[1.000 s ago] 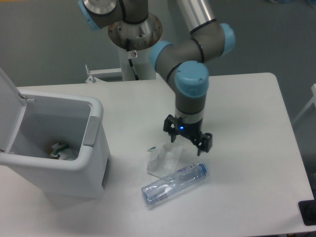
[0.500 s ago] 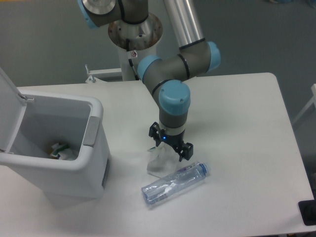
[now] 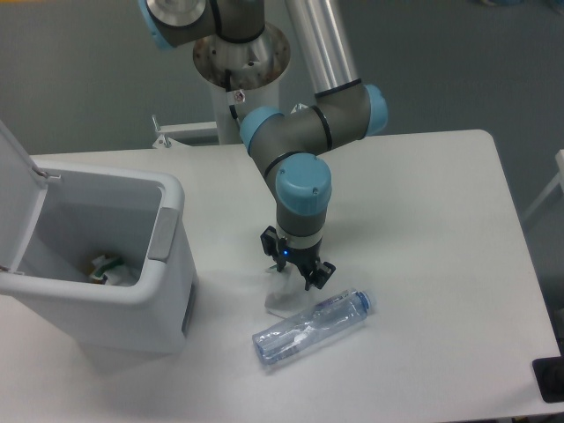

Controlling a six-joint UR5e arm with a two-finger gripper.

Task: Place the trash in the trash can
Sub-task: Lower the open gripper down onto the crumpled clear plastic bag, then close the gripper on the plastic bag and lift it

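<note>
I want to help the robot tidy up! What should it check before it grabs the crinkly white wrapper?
1. Tool over the wrapper: ok, it sits right above it.
2. Tool open wide enough: ok, its fingers look spread.
3. Wrapper already gripped: cannot tell, the tool hides its top.
4. Bottle out of the way: not ok, it lies right beside the wrapper.
5. Trash can lid open: ok, the inside shows.
6. Room in the can: ok, only a small item lies at the bottom.
</note>
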